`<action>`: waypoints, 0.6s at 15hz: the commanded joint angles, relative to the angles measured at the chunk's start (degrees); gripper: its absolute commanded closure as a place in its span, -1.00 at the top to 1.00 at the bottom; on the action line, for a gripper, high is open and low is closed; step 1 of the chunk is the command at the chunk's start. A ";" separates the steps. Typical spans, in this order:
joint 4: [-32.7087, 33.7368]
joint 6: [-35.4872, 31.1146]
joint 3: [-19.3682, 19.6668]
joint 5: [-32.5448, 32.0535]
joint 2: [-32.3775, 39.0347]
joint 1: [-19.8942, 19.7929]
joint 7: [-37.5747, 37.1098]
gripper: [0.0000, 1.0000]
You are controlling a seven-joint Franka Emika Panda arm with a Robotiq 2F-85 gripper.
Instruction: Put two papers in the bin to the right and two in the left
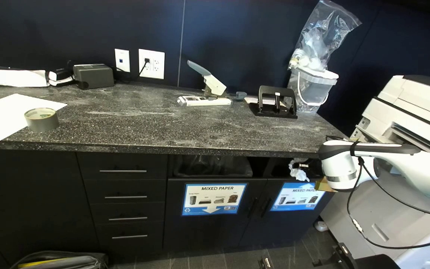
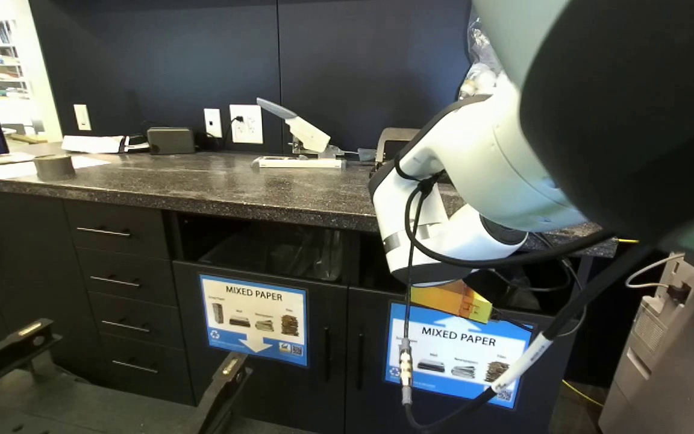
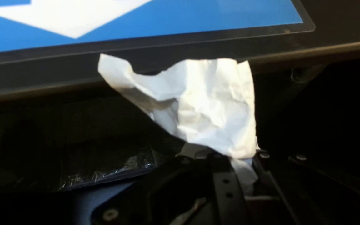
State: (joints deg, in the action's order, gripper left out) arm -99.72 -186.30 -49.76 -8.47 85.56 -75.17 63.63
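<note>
We have paper wad (image 3: 211, 106) clamped in gripper (image 3: 241, 156) at top of right bin (image 1: 274, 228), not yet released. Other three wads not visible; contents of left bin (image 1: 203, 231) unclear, so we can't confirm tally.

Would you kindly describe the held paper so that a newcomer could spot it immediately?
Below the counter stands a black cabinet. At its opening above the bluer sign, the fingers hold the paper: white and crumpled, unlike the flat sheet on the counter.
</note>
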 commanded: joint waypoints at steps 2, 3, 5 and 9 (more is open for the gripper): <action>-0.50 -1.50 -3.25 4.92 -0.02 -0.37 1.73 -0.85; -0.83 -1.67 -3.76 5.99 -0.03 -0.71 2.09 -0.85; -1.93 -1.26 -5.51 8.80 -0.03 -2.05 2.65 -0.84; -3.07 -1.24 -5.95 13.01 -0.05 -2.91 4.85 -0.85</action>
State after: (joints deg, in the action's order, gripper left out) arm -101.19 -186.39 -52.05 1.50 85.52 -76.14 65.67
